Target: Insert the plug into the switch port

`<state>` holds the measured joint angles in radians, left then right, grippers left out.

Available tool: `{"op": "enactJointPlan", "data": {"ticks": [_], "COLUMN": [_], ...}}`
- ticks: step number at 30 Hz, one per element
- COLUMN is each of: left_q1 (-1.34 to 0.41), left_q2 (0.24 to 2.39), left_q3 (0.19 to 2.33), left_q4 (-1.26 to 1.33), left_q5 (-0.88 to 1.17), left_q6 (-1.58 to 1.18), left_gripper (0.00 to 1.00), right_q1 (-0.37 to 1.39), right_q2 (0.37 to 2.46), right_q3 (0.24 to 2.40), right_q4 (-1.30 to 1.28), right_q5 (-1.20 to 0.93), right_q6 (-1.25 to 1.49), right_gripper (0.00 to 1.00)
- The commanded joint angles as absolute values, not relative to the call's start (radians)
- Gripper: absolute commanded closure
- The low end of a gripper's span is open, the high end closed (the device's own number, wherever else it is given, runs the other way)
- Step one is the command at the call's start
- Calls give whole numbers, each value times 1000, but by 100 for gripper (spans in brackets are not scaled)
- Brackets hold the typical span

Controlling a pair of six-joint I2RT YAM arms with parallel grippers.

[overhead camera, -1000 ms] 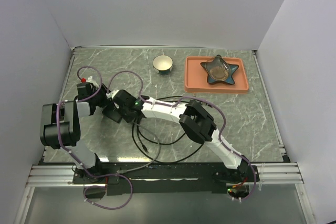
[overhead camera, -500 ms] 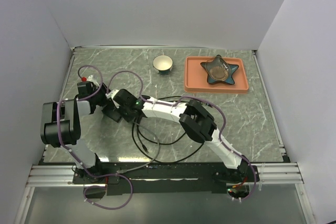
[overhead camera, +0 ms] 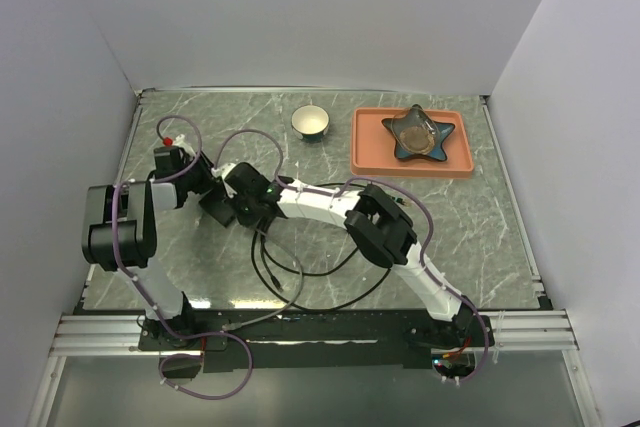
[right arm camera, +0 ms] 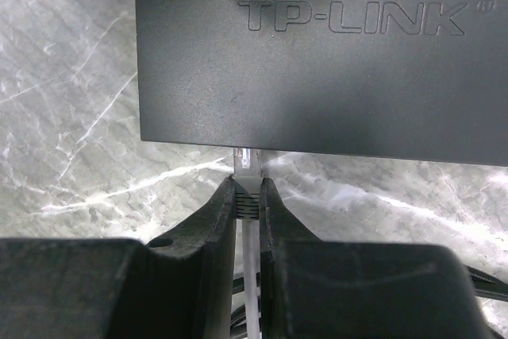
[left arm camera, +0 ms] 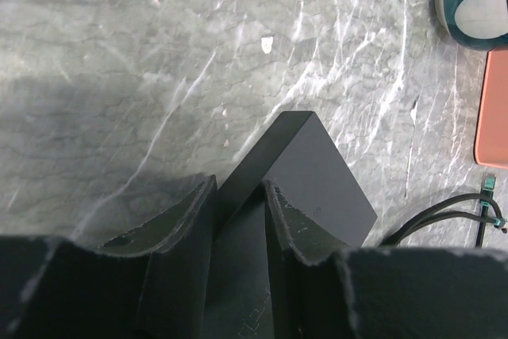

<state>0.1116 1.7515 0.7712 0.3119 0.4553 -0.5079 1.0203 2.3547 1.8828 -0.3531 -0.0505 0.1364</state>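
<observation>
Step in hand: seating the plug — I judge the insertion has begun but is not finished.
Right pincer (right arm camera: 248,196): my fingers are pinched on the plug (right arm camera: 247,166) just behind its clear head, the cable (right arm camera: 248,275) trailing back between them.
Plug: straight ahead of my right fingertips, its clear tip meeting the near edge of the switch (right arm camera: 317,53); whether it is fully home I cannot tell, since the port itself is hidden under that edge.
Left pincer (left arm camera: 238,196): part open at one end of the switch (left arm camera: 305,172), still closing.
Next move: a straight push forward along the plug's axis, no sideways drift, while my left closes to keep the switch from sliding.
Writing: "TP-LINK" embossed on the switch's top, just beyond my right fingers.
</observation>
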Motion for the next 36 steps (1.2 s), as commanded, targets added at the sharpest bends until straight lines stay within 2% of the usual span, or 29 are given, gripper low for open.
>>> {"op": "enactJointPlan", "data": {"ticks": [1, 7, 18, 25, 36], "left_q1": [40, 6, -84, -152, -161], "left_q2": [1810, 1847, 1804, 1770, 1726], "left_q3": [759, 799, 744, 735, 684], "left_q4": [92, 5, -57, -80, -92], "left_q5": [565, 506, 485, 460, 410], "left_q6": [-511, -523, -574, -607, -635], "left_gripper": [67, 65, 67, 70, 77], "right_q1": [965, 957, 937, 937, 931], "right_q2": [2304, 2261, 2201, 2229, 2229], "right_q3": [1913, 1856, 1721, 1776, 1798], "right_q4": [-161, -160, -92, -87, -130], "right_q5": [5, 5, 5, 6, 97], "right_q6": [172, 175, 210, 206, 245], "right_gripper": [100, 100, 100, 100, 100]}}
